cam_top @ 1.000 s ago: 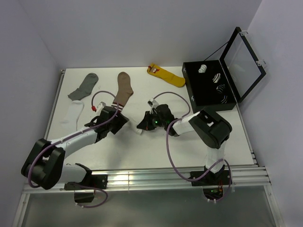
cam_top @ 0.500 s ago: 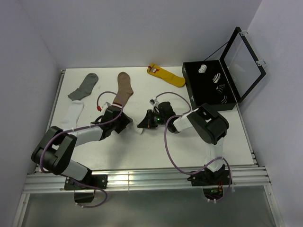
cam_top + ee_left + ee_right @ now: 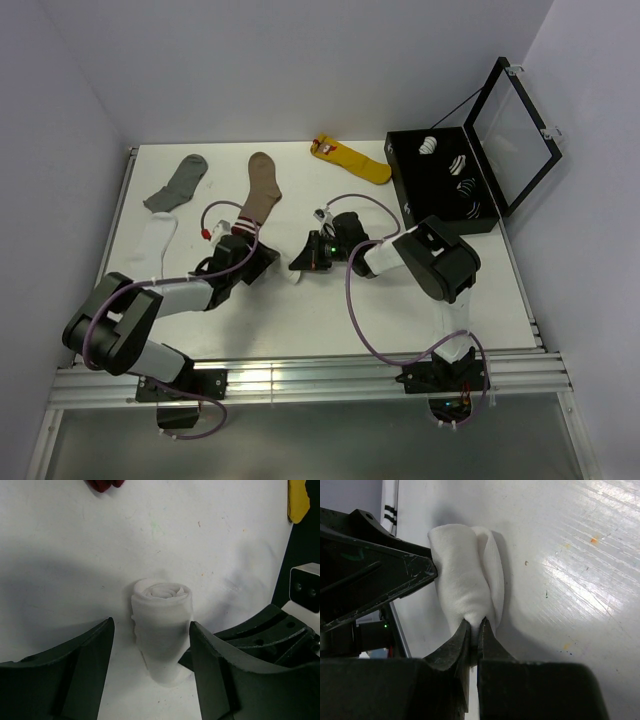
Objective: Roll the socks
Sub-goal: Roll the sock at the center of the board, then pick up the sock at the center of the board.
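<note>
One white table [image 3: 330,320], pale walls [image 3: 300,60], left pincer [image 3: 150,630] open around rolled sock [image 3: 162,611], right pincer [image 3: 474,626] pinching it

Lab: walled white table [image 3: 290,322], aluminium rail [image 3: 320,376]

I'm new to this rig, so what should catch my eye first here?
A rolled white sock sits mid-table, the right gripper pinched shut on its edge and the open left gripper straddling it. At the rear right, an open black box holds more white rolls.
</note>
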